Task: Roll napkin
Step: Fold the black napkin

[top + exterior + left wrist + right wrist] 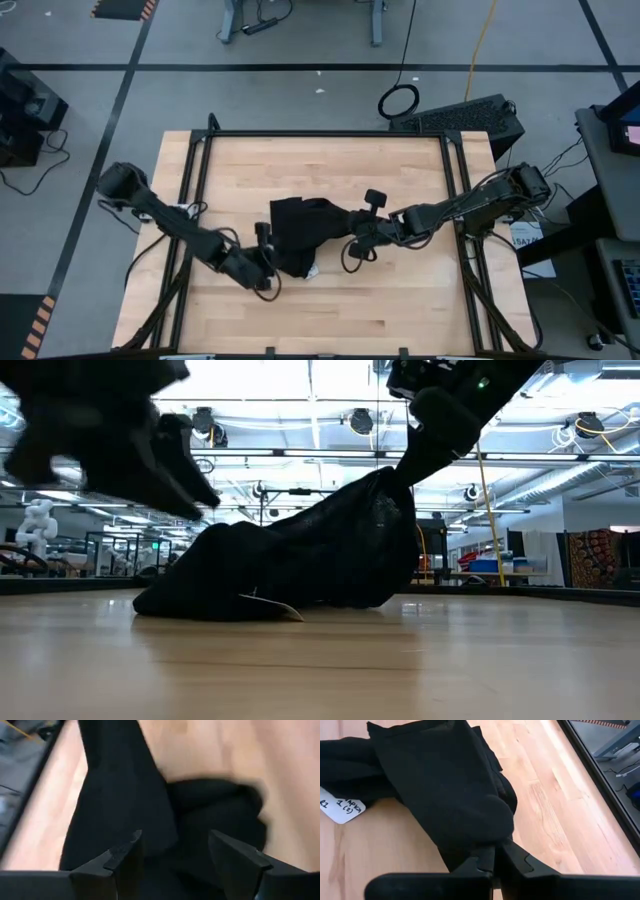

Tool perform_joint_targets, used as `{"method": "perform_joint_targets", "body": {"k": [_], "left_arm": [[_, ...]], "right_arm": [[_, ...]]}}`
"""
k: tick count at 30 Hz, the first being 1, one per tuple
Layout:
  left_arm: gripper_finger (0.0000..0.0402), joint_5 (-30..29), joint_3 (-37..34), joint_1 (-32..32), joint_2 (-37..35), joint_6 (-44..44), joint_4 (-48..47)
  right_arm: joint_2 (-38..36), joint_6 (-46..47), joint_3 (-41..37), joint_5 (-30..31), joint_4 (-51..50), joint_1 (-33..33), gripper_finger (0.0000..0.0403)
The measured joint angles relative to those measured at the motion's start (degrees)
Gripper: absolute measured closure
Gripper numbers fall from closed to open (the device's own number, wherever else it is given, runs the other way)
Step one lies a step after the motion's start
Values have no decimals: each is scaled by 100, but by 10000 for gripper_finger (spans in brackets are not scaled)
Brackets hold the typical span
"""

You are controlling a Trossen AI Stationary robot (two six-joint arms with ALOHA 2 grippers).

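The napkin [300, 232] lies bunched in a dark heap near the middle of the wooden surface [400, 310], a little toward the near edge, with its small white tag [313, 271] poking out on the side facing that edge. One end of the cloth is lifted off the wood and stretched up toward the right edge, so the heap slopes from a low flat end to a raised peak.

The right claw [495, 857] sits at that raised end, clenched tight on a fold of the napkin, its two dark fingers pressed together with cloth draped over them. The right arm reaches in from the right edge, low over the wood.

The left claw [172, 852] is at the napkin's other end, toward the near-left part of the surface, its fingers [125, 855] spread apart and released, with black cloth lying just ahead of them and nothing gripped between. From table height it hangs above the wood beside the heap's low end.

There is bare wood all round the napkin: a wide strip along the far edge, a broad stretch along the near edge, and open boards toward both near corners. The black frame rails [195, 190] run along the left and right edges, well apart from the cloth
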Motion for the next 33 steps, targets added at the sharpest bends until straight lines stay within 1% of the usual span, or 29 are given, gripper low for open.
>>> {"method": "perform_joint_targets", "body": {"k": [5, 8, 11, 14, 17, 19, 20, 22, 24, 27, 31, 33], "left_arm": [[175, -1126, 0, -136, 714, 748, 315], [177, -1130, 0, -115, 936, 1065, 547], [197, -1115, 0, -36, 1092, 1090, 763], [246, -1270, 2, 39, 1128, 1089, 943], [316, -1604, 2, 62, 1125, 1163, 1103], [370, -1659, 2, 60, 1079, 1380, 1130], [385, -1659, 2, 58, 1043, 1458, 1151], [389, -1690, 2, 62, 911, 1552, 1157], [390, -1865, 2, 62, 703, 1687, 1163], [395, -2111, 2, 58, 143, 1946, 1173], [396, -2390, 2, 97, -931, 2463, 1299], [397, -2420, 2, 102, -1520, 2953, 1643]], "right_arm": [[0, -5, 0, -15, 0, 1, 401], [0, -5, -2, -15, 5, 0, 401], [0, -8, -2, -15, 33, 0, 401], [0, 1, -2, -15, 52, 0, 401], [0, 3, -2, -15, 48, 0, 401], [0, 3, -2, -13, 46, 0, 401], [0, 5, -2, -13, 46, 0, 401], [2, 11, -2, -14, 49, 0, 401], [1, 54, -2, -14, 73, 0, 401], [2, 108, -7, -80, 309, 21, 394], [2, 12, -7, -588, 734, 70, 358], [2, 5, -7, -571, 697, 135, 334]]}}
